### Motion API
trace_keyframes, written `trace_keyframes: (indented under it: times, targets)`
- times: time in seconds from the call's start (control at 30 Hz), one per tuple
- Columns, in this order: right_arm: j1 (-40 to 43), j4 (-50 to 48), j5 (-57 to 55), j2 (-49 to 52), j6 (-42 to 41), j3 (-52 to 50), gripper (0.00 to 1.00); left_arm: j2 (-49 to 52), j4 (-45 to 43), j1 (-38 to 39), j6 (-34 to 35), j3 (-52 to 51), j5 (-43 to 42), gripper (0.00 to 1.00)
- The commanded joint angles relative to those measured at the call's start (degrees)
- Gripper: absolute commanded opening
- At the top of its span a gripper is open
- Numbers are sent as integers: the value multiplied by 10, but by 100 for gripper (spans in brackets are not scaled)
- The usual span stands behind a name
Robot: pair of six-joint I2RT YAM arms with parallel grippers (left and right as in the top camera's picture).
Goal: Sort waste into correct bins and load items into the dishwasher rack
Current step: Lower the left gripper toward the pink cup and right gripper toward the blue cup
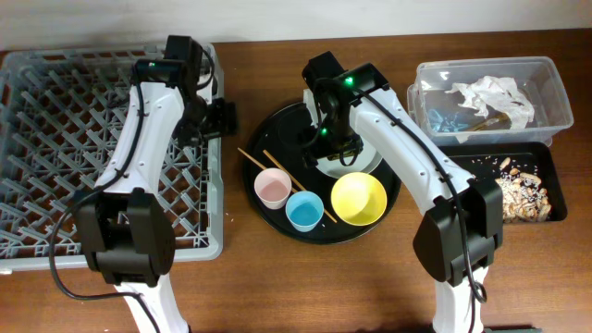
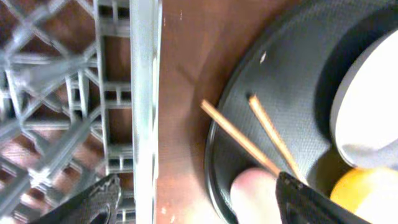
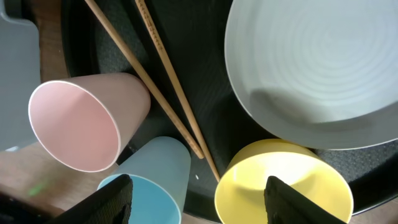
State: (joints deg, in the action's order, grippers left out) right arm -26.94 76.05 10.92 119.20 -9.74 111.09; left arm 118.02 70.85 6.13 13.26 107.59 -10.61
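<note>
Well, R gripper [image 3: 199,199], jaws apart, hangs over plate on round tray; yellow bowl [image 3: 280,180] at 5 o'clock, chopsticks [image 3: 172,81] at 9. L gripper [image 2: 199,199] apart too, beside rack [image 2: 143,93]. Risk: descending finger could tip pink cup [image 3: 81,124].

**Q:** What sits on the dark wooden table?

**A:** At left, a large grey dishwasher rack [image 1: 28,248] with upright pegs. In the middle, a round black tray [image 1: 277,129] holds a pink cup [image 1: 272,188], a blue cup [image 1: 304,211], a yellow bowl [image 1: 359,199], two wooden chopsticks [image 1: 275,163] and a pale plate [image 1: 368,164], which is partly hidden. At right, a clear plastic box [image 1: 557,79] contains crumpled white napkins [image 1: 490,97]. Just below it, a shallow black tray [image 1: 546,157] contains beige food scraps [image 1: 523,196].

**Q:** Where are the arms?

**A:** The left gripper [image 1: 222,120] hangs between the rack and the round tray. The right gripper [image 1: 331,143] hangs over the plate.
</note>
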Motion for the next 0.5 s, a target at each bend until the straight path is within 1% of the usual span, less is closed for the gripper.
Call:
trace_keyframes:
  times: [0.0, 0.07, 0.1, 0.23, 0.3, 0.43, 0.47]
  targets:
    - [-2, 5, 10, -14, -16, -3, 69, -12, 32, 1, -10, 12, -20, 74]
    - [-2, 16, 13, -14, -15, -6, 69, -29, 57, 1, -41, 12, -44, 70]
    - [-2, 25, 13, -14, -15, -7, 69, -42, 73, 1, -50, 12, -52, 69]
    - [-2, 48, 13, -14, -14, -9, 69, -86, 129, 2, -50, 12, -54, 66]
    - [-1, 49, 13, -14, -12, -9, 68, -100, 158, 5, -50, 12, -58, 63]
    - [1, 47, 9, -14, -13, -9, 69, -108, 208, 31, -34, 12, -66, 56]
    - [1, 45, 9, -14, -13, -9, 69, -108, 213, 44, -29, 12, -66, 56]
